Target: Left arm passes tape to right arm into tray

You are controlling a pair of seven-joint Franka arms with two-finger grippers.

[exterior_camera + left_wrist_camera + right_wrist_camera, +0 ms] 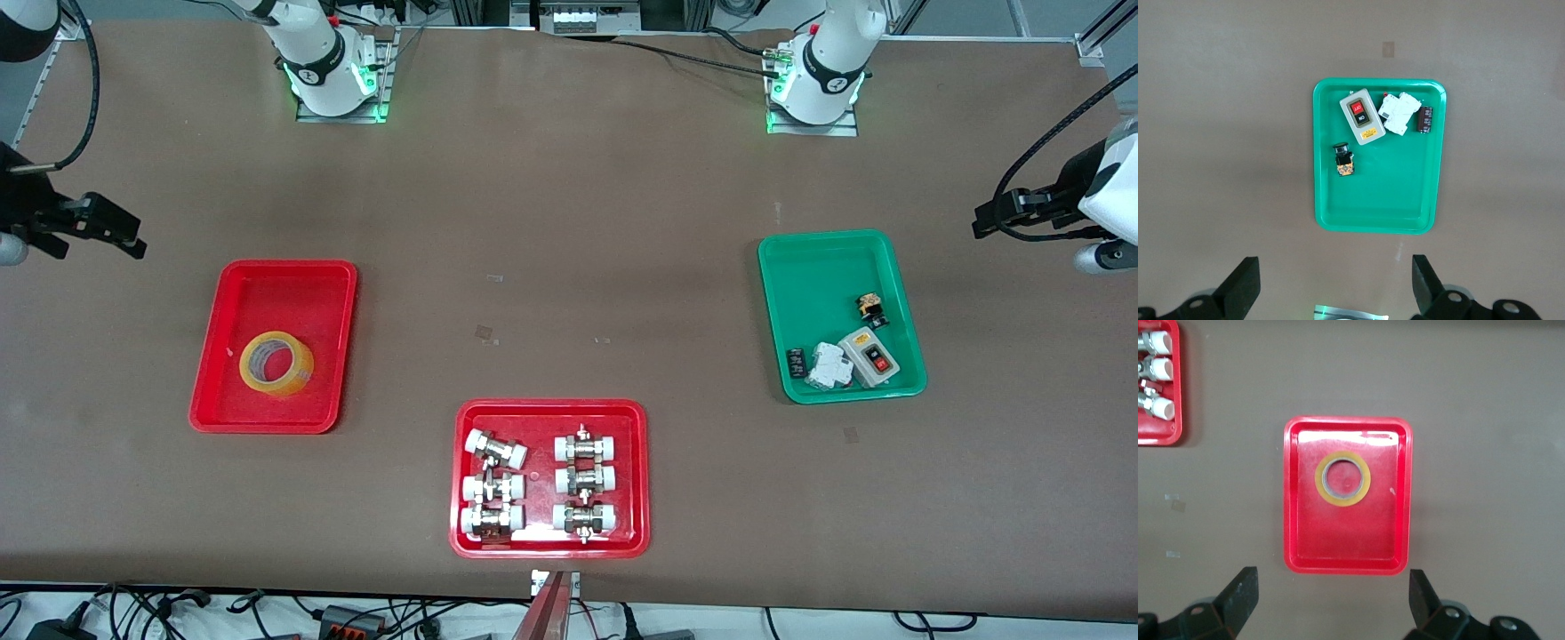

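Observation:
The tape (pixel 276 364), a translucent yellow roll, lies flat in the plain red tray (pixel 233 404) toward the right arm's end of the table. It also shows in the right wrist view (pixel 1343 479), inside the tray (pixel 1401 520). My right gripper (pixel 133 240) is open and empty, raised over the table edge beside this tray; its jaws stand wide apart in the right wrist view (pixel 1331 593). My left gripper (pixel 982 222) is open and empty, raised over the left arm's end of the table; in the left wrist view (pixel 1335 283) its jaws stand wide apart.
A green tray (pixel 805 258) with a switch box (pixel 869 356) and small electrical parts sits toward the left arm's end; it also shows in the left wrist view (pixel 1405 200). A wider red tray (pixel 544 411) of pipe fittings sits near the front camera.

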